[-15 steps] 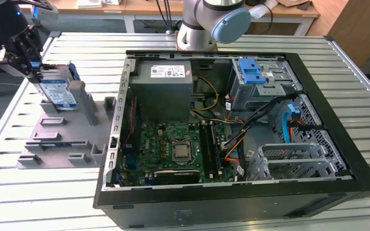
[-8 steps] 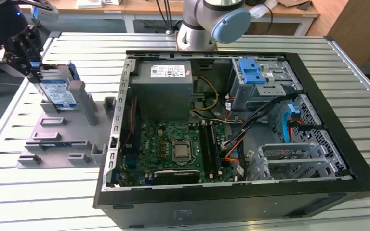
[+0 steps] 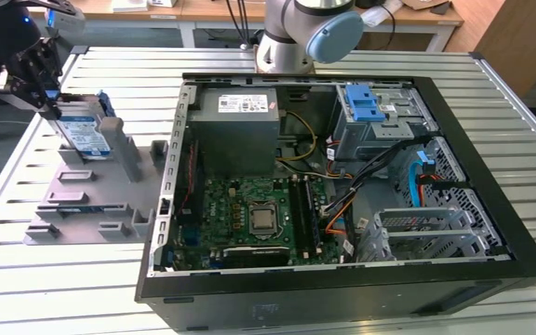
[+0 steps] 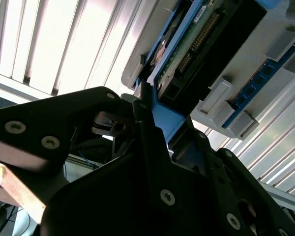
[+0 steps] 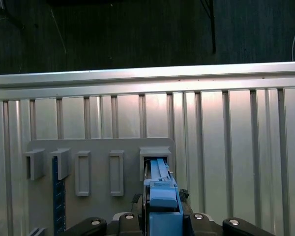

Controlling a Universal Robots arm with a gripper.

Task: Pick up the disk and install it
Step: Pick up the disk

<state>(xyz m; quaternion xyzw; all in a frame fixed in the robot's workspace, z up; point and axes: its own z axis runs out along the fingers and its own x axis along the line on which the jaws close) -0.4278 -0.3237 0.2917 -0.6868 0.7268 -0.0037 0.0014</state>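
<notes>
While the disk stands on edge in the grey rack, the pincer clamps its top edge.

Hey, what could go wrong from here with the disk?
The gripper holds the disk by its thin blue carrier edge, so it might slip or tilt. The disk stands close beside the grey holder and could catch on it. Loose cables cross the case near the drive cage; they could snag it.
</notes>
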